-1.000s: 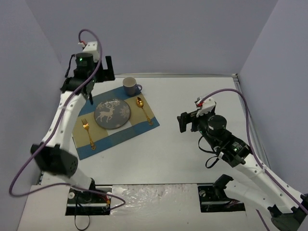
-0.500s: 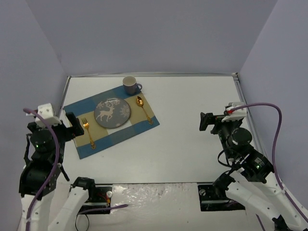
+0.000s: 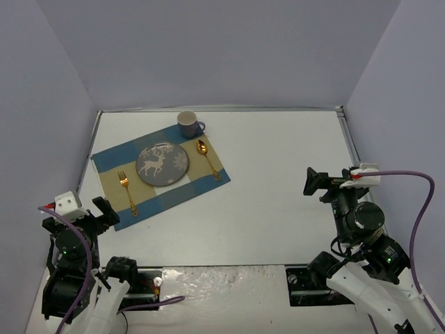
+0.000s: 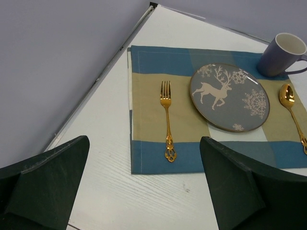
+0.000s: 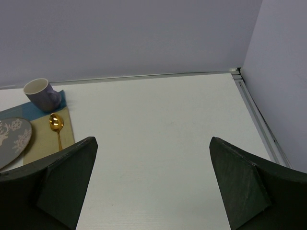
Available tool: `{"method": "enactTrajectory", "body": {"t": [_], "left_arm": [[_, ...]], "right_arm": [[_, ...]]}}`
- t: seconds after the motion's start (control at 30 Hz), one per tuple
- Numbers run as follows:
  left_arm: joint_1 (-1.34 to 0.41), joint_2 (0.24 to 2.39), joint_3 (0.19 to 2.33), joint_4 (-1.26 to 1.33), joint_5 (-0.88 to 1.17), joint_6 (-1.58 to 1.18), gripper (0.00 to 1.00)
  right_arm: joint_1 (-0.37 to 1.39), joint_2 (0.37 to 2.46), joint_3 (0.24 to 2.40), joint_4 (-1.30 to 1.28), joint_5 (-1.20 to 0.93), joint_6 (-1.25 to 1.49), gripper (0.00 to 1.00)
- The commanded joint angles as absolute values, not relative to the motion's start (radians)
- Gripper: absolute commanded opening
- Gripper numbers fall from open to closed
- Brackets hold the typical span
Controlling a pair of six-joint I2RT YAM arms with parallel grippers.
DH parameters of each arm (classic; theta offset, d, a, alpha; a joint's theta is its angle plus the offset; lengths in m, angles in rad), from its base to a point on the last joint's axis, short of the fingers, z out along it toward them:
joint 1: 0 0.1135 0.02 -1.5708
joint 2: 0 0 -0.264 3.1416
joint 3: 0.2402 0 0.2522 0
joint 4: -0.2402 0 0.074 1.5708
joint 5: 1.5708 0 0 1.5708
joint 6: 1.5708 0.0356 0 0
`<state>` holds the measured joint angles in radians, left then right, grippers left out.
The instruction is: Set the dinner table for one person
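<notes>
The dinner table [image 3: 278, 160] is a plain white top. On its far left lies a blue-and-tan checked placemat [image 3: 199, 187] bearing a grey plate with a deer design [image 3: 162, 164], a gold fork [image 3: 126, 193] to its left and a gold spoon [image 3: 206, 157] to its right. A grey mug [image 3: 188, 124] stands at the mat's far corner. My left gripper [image 3: 78, 214] hangs open near the front left, short of the mat [image 4: 148, 158], with nothing between its fingers. My right gripper [image 3: 342, 186] is open over bare table [image 5: 158, 124] at the right.
Pale walls close in the table on the left, back and right, with a metal rail along the right edge [image 3: 354, 160]. The left wrist view shows fork [image 4: 166, 115], plate [image 4: 229, 96], mug [image 4: 280, 55] and spoon [image 4: 292, 110]. Both arm bases [image 3: 132, 282] sit at the near edge.
The left arm has pulled back toward the near edge. The left arm left the mat's far-left corner for the front left. The right gripper retreated rightward. Both stayed open; tableware unmoved.
</notes>
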<state>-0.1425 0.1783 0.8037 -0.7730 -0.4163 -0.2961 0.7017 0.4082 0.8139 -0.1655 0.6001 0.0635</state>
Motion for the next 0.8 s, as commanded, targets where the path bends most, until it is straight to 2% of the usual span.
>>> {"method": "enactTrajectory", "body": {"t": [0.0, 0.77], "left_arm": [[-0.143, 0.143, 0.815, -0.688, -0.458, -0.278, 0.97], [-0.14, 0.123, 0.775, -0.67, -0.459, -0.306, 0.97]], "right_arm": [[0.703, 0.395, 0.801, -0.111, 0.674, 0.066, 1.0], [0.704, 0.397, 0.791, -0.097, 0.677, 0.061, 1.0]]}}
